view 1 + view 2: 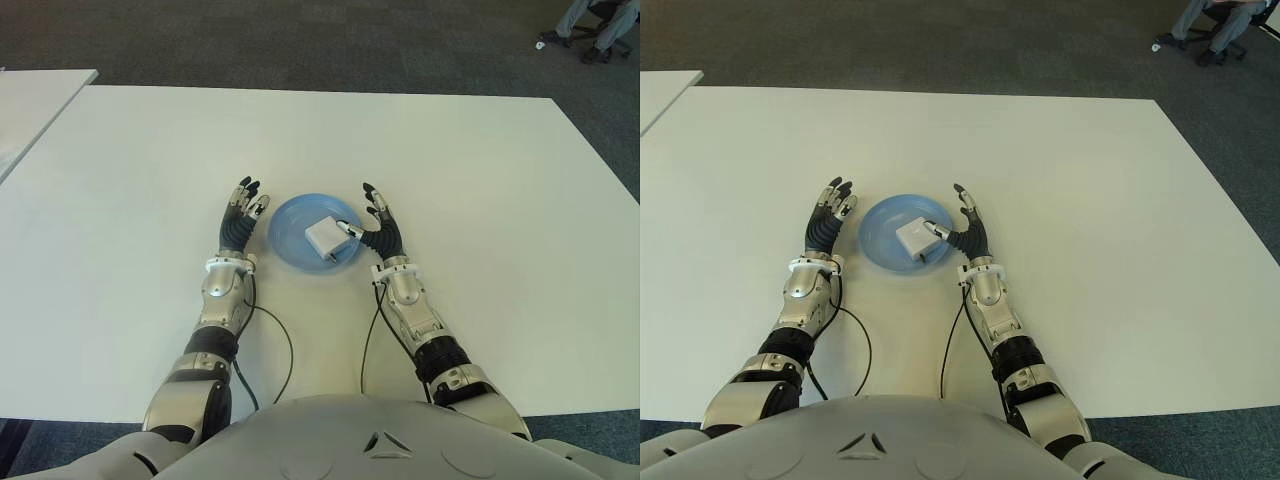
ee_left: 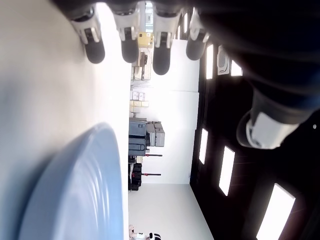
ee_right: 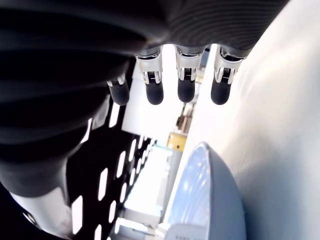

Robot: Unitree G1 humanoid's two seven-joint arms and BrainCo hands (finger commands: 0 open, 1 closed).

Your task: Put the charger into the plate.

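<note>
White charger [image 1: 324,239] lies inside the blue plate [image 1: 287,232], toward the plate's right side; the placing looks done. Right hand [image 1: 377,225] sits just beside the plate's right rim, fingers extended and spread, gripping nothing; its thumb tip reaches over the rim and appears to touch or nearly touch the charger's edge, contact not resolvable. Left hand [image 1: 241,220] shows just beside the plate's left rim on the white table [image 1: 480,180], fingers straight, holding nothing. Handling judgement: the charger reads as a rigid, blocky plastic body, light, smooth-faced and so somewhat slippery; not fragile. Best hold would be thumb against opposing fingers across two parallel flat sides, not on corners. The plate is shallow and looks free to slide if nudged. A small dark prong sticks out from the charger's near lower edge; its underside is unseen. The right wrist view shows only a sliver of the charger at the frame edge; the left wrist view shows plate rim and fingertips only.
</note>
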